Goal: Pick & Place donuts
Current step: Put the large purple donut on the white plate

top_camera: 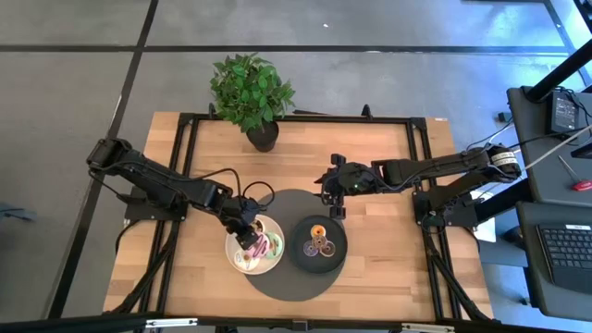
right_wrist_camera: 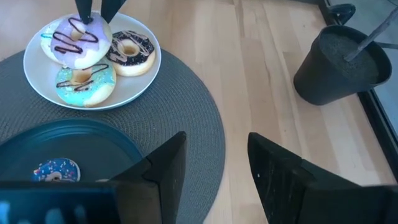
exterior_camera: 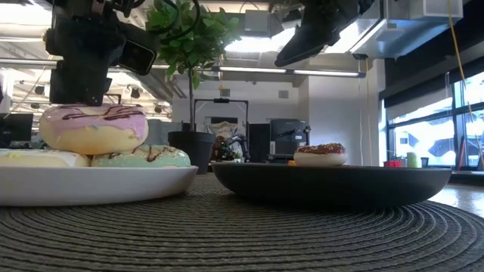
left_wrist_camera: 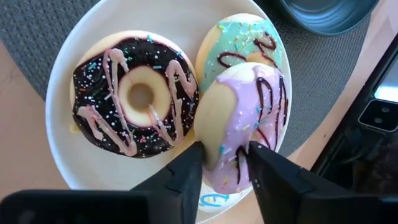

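A white plate (left_wrist_camera: 62, 74) on the round grey mat holds a chocolate donut with pink drizzle (left_wrist_camera: 102, 93), a green donut (left_wrist_camera: 242, 40) and a purple donut (left_wrist_camera: 249, 112). The purple donut lies tilted on top of the green one and a pale one (exterior_camera: 30, 159). My left gripper (left_wrist_camera: 225, 168) stands over this plate, shut on the purple donut. A black plate (top_camera: 298, 254) beside it holds an orange donut (top_camera: 317, 229), a blue one (right_wrist_camera: 56, 171) and others. My right gripper (top_camera: 333, 199) hovers open above the mat's far edge. My left gripper pinches the purple donut's rim (left_wrist_camera: 227, 146) between its two fingers, one on the bare tan underside and one on the iced top. The fingers (exterior_camera: 76, 91) come from above, pointing down. The donut rests tilted on the green donut (exterior_camera: 144, 156) and the pale one below.
A potted plant (top_camera: 262, 137) stands at the table's far edge, its black pot (right_wrist_camera: 339, 65) close to my right gripper. Black frame rails run along the table's sides. Bare wood lies to the right of the mat (top_camera: 287, 282).
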Robot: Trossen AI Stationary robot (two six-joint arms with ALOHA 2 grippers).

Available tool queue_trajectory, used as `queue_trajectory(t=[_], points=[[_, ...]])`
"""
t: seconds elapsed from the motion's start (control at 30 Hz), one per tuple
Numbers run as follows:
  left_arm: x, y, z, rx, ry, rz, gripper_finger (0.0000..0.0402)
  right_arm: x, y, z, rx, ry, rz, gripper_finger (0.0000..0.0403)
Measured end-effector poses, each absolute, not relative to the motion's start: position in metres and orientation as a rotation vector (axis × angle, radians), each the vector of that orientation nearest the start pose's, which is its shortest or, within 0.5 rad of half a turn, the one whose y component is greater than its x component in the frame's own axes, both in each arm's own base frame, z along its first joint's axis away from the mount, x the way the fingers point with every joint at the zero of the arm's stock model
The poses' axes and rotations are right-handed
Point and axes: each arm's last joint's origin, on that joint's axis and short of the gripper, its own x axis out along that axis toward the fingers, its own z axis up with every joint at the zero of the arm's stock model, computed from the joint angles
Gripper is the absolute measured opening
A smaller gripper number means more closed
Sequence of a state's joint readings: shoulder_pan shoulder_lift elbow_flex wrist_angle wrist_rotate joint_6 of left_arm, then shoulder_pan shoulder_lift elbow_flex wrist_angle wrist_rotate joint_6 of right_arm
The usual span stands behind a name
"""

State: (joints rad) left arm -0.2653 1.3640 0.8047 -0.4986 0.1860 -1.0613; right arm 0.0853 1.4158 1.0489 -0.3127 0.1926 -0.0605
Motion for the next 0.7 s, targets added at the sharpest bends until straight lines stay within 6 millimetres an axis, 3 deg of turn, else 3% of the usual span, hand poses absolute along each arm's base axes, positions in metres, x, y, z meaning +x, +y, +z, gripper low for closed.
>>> queue_trajectory(t=[0.3, 0.7], points=[[0.241, -0.072, 0.199, -0.945, 1.202, 0.193, 0.0162, 0.302, 0.020, 0.270, -0.157, 0.700, -0.080, 0.0173], [0.241, -0.063, 0.198, -1.017, 1.233, 0.224, 0.0161, 0.298, 0.020, 0.266, -0.184, 0.763, -0.068, 0.0173]])
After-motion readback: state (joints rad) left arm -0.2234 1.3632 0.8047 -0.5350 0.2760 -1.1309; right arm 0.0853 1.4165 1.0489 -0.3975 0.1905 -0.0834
